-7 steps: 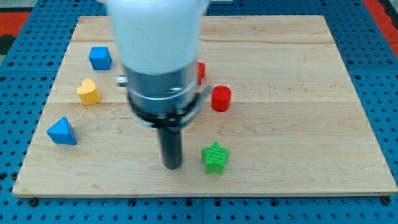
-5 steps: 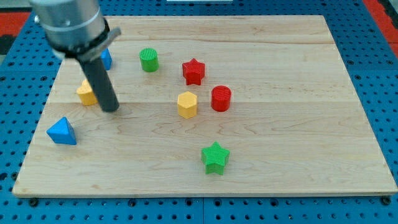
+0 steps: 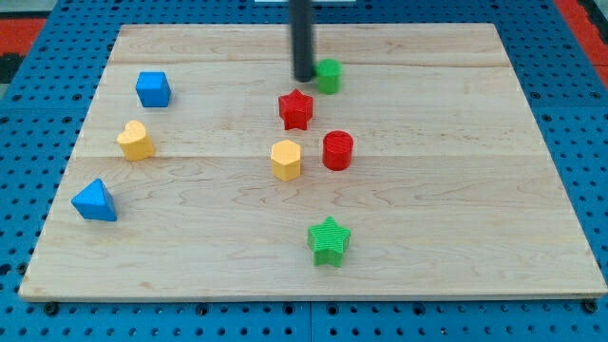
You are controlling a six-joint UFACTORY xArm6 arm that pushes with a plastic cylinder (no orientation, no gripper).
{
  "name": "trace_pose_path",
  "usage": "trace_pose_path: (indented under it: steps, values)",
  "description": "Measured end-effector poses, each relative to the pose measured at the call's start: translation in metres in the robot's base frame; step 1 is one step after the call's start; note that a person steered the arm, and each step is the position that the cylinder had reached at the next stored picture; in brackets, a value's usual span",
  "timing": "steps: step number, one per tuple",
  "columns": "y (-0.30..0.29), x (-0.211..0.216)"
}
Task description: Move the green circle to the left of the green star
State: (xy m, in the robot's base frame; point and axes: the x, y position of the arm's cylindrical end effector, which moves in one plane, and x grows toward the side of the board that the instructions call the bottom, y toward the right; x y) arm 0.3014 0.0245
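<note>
The green circle [image 3: 329, 76] stands near the view's top centre of the wooden board [image 3: 446, 180]. My tip [image 3: 303, 77] is right against its left side. The green star [image 3: 329, 240] lies near the board's bottom edge, far below the circle. A red star [image 3: 295, 109], a red cylinder [image 3: 337, 150] and a yellow hexagon [image 3: 286, 160] lie between the two green blocks.
A blue cube [image 3: 152, 88], a yellow heart-like block [image 3: 135, 140] and a blue triangle [image 3: 94, 200] lie along the board's left side. Blue pegboard [image 3: 589, 114] surrounds the board.
The rod swung from the view's left to the top centre. The green circle has shifted right, from about above the yellow hexagon's left to above the red cylinder.
</note>
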Motion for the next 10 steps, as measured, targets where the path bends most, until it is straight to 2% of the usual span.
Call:
trace_pose_path:
  steps: [1,2,3,4,5,6,7,8,10]
  values:
    - [0.014,-0.013]
    - [0.082,0.034]
    - [0.103,0.086]
    - [0.113,0.037]
    - [0.172,0.08]
    - [0.17,0.151]
    - [0.141,0.186]
    - [0.141,0.143]
    - [0.038,0.196]
